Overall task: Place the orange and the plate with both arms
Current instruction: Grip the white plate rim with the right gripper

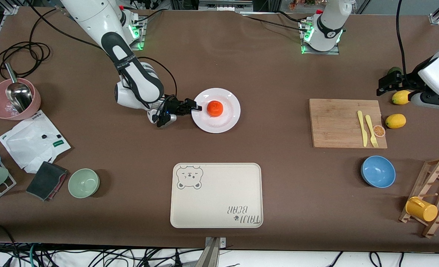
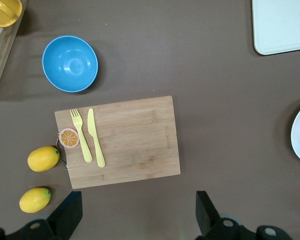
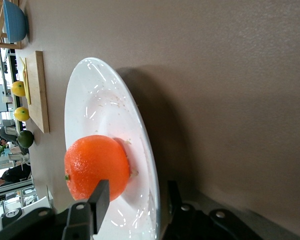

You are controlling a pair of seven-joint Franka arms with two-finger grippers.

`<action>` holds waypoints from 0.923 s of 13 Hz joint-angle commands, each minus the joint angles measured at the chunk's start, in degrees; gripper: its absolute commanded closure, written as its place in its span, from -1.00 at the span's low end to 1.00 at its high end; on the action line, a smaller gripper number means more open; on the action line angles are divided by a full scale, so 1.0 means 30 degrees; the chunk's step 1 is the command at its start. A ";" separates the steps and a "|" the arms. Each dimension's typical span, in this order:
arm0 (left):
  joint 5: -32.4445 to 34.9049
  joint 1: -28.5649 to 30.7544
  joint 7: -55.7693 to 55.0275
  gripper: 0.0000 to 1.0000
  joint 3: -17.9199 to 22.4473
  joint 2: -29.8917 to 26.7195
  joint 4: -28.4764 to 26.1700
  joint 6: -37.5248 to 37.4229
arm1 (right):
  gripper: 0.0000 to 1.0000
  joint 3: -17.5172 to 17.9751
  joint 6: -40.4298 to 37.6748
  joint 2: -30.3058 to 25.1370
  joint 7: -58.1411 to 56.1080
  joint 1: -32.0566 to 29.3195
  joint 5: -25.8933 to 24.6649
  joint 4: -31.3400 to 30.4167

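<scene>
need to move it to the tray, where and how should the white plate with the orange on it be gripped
Grip the round glossy white plate by its thin shallow rim at the edge toward the right arm's end, coming in low and sideways; the right end effector straddles it there. The red-orange fruit fills the middle.

Glossy plate [image 1: 219, 124], dimpled orange [image 1: 215, 108]

The cream tray [image 1: 216, 195] bears the upside-down printed words "TAIJI BEAR" beside a paw mark.
</scene>
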 commanded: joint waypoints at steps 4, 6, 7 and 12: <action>-0.0018 -0.0108 0.0165 -1.00 0.0111 -0.0235 0.0086 -0.0325 | 0.55 0.0105 0.0347 0.0345 -0.1321 0.0067 0.0598 -0.0038; 0.0011 -0.0108 0.0164 -1.00 0.0111 -0.0235 0.0086 -0.0325 | 0.60 0.0105 0.0347 0.0405 -0.1353 0.0067 0.0599 -0.0038; 0.0011 -0.0108 0.0193 -1.00 0.0111 -0.0235 0.0086 -0.0325 | 0.68 0.0105 0.0347 0.0405 -0.1353 0.0067 0.0599 -0.0038; -0.0018 -0.0108 0.0194 -1.00 0.0111 -0.0235 0.0086 -0.0325 | 0.69 0.0105 0.0347 0.0405 -0.1353 0.0067 0.0599 -0.0038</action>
